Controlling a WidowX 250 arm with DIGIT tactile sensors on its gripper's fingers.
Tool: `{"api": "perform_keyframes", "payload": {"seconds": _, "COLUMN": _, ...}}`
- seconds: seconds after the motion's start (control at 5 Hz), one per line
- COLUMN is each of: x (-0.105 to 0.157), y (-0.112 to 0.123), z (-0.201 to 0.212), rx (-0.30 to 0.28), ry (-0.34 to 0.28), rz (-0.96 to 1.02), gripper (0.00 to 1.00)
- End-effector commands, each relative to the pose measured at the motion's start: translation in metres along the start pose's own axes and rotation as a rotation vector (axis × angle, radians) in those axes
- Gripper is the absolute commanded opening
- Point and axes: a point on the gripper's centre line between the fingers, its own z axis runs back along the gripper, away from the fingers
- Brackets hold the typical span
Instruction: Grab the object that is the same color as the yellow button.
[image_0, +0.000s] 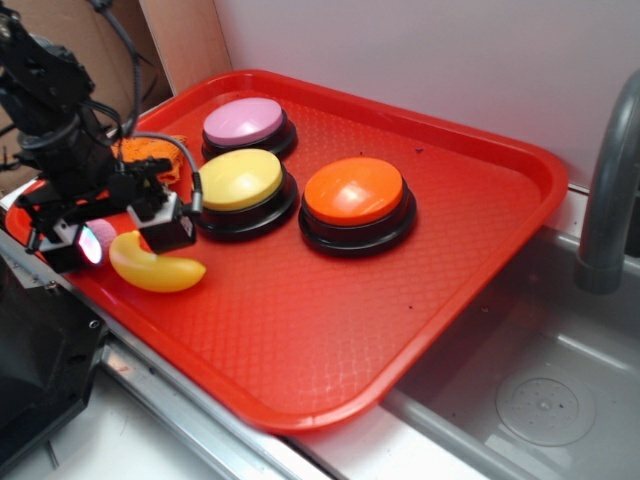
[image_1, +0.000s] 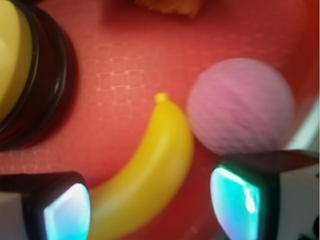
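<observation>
Gripper (image_1: 150, 210) is spread wide, nothing held; banana (image_1: 150, 165) lies between and just under the fingers, long axis diagonal across the gap, ball (image_1: 241, 106) beside it.

Glossy plastic banana (image_1: 150, 160), textured plastic tray (image_0: 330, 330), matt ball (image_1: 241, 112)

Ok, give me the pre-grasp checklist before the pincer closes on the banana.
1. Target matches the yellow button: banana is yellow, ok.
2. Pincer open: fingers spread, ok.
3. Banana between the fingers: its lower end lies in the gap, ok.
4. Pink ball clear of the closing path: it sits right beside the banana, near the right finger, cannot tell.
5. Pincer low enough to grip: cannot tell.
6. Banana on the tray, unobstructed: ok.
</observation>
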Motion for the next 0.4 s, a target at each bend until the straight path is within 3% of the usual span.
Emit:
{"api": "perform_keyframes", "payload": {"seconds": 0.0, "x": -0.0003, "y": -0.0156, "z": -0.0147, "rx": -0.098, "ry": 0.014, "rz": -0.064, "gripper": 1.0}}
{"api": "perform_keyframes", "payload": {"seconds": 0.2, "x": -0.0021, "y": -0.015, "z": -0.0151, "rx": -0.118, "ry": -0.008, "rz": -0.045, "gripper": 1.0}}
